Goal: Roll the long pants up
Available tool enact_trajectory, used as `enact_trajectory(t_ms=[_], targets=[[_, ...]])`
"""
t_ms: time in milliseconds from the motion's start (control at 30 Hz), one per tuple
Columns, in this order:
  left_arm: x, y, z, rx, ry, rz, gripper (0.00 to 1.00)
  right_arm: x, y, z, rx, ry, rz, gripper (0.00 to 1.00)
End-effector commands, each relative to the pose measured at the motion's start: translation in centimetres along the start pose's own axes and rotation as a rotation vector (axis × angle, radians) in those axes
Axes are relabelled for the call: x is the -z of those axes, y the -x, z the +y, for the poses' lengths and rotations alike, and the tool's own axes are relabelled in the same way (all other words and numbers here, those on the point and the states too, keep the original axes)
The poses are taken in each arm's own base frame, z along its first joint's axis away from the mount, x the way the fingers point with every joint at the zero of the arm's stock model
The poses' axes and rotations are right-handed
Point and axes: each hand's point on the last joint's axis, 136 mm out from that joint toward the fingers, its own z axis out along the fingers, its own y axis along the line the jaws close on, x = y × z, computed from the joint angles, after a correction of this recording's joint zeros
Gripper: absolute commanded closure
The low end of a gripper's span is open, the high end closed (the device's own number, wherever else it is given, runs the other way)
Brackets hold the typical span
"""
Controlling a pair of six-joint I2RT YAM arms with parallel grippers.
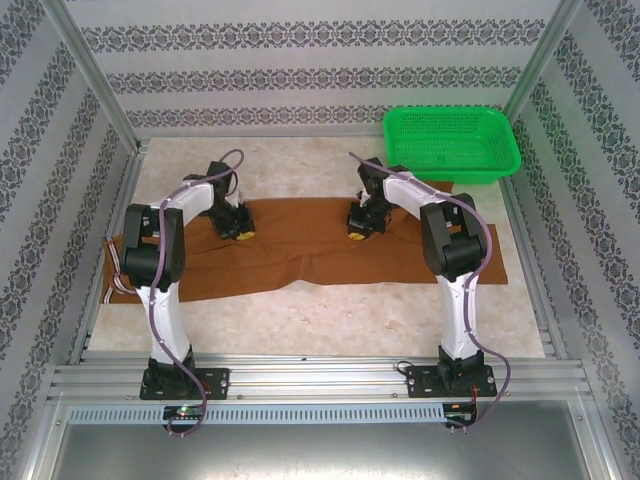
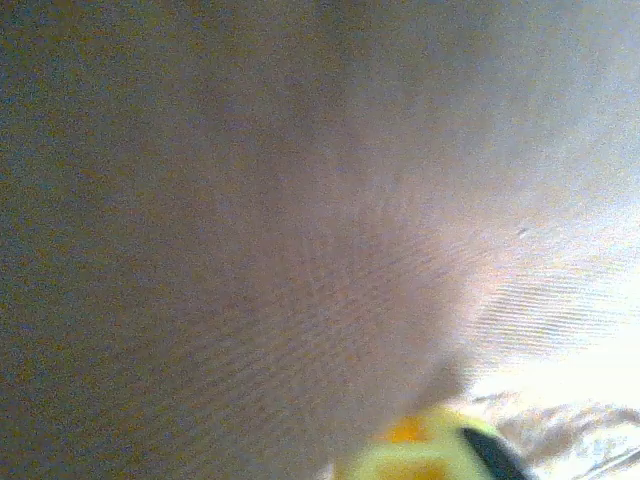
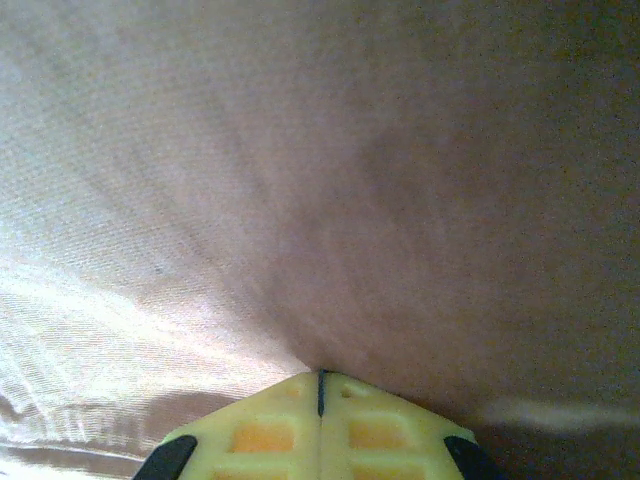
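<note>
The pants (image 1: 300, 250) are spread flat across the table (image 1: 330, 320) as one long band that runs from the left rail almost to the right rail, close up to the green basket (image 1: 452, 145) at the far right corner. No rolled part is seen at either end, so the task is judged to be at an early stage: the cloth is being gripped and arranged, and the roll itself is not yet begun.

The left gripper (image 1: 236, 228) is lowered onto the far half of the band, left of its middle. In the left wrist view only blurred cloth and part of one yellow finger (image 2: 425, 455) are made out, so it cannot be told whether these jaws are parted or closed, nor whether cloth is held.

The right gripper (image 1: 360, 228) is set on the far half too, right of the middle. In the right wrist view its fingertips (image 3: 270, 425) are pressed together with a thin seam between them, and creases of the cloth are drawn to the tips, so a pinch of fabric is judged to be held there.

For the next move, the band must be kept even and narrow. One end should then be taken, turned over onto itself and rolled evenly along the length.
</note>
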Motion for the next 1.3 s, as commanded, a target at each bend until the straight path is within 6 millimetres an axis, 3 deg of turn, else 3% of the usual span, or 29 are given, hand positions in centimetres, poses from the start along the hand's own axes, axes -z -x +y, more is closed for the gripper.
enact_trajectory(t_ms=[0,100,200,267,300,467,567,700,967,1133,1267], targets=[[2.3,1.3,-1.4,-0.108,-0.001,-0.061,0.71,2.3,0.8,-0.8,0.016,-0.063,-0.07,1.0],[6.2,2.3,-2.5,-0.16,0.003,-0.187,0.49,7.2,1.0,0.2,0.052,-0.067,-0.198,0.98],[10.2,2.5,-1.2,-0.139,0.095,-0.298,0.39,12.2,0.7,0.9,0.082,-0.049,-0.318,0.46],[12.5,2.4,0.9,-0.06,0.147,-0.362,0.38,14.4,0.4,0.9,0.082,-0.02,-0.353,0.25],[13.4,2.4,2.2,-0.009,0.164,-0.39,0.37,15.2,0.3,0.7,0.077,-0.014,-0.362,0.21],[15.5,0.3,9.8,0.332,0.099,-0.52,0.31,16.9,0.4,-2.9,0.009,-0.019,-0.379,0.17],[15.6,-1.4,12.0,0.428,0.053,-0.517,0.29,17.1,0.5,-4.9,-0.044,-0.021,-0.374,0.17],[15.4,-3.4,13.2,0.444,0.086,-0.48,0.28,16.6,1.1,-6.6,-0.087,-0.026,-0.364,0.17],[14.6,-5.5,16.5,0.529,0.104,-0.461,0.25,13.7,3.3,-7.3,-0.131,-0.029,-0.318,0.17],[15.8,-6.9,15.3,0.54,0.033,-0.456,0.26,12.9,3.4,-7.0,-0.14,-0.01,-0.298,0.17],[17.9,-8.5,14.5,0.525,0.042,-0.505,0.25,13.2,3.4,-6.9,-0.143,-0.002,-0.311,0.17]])
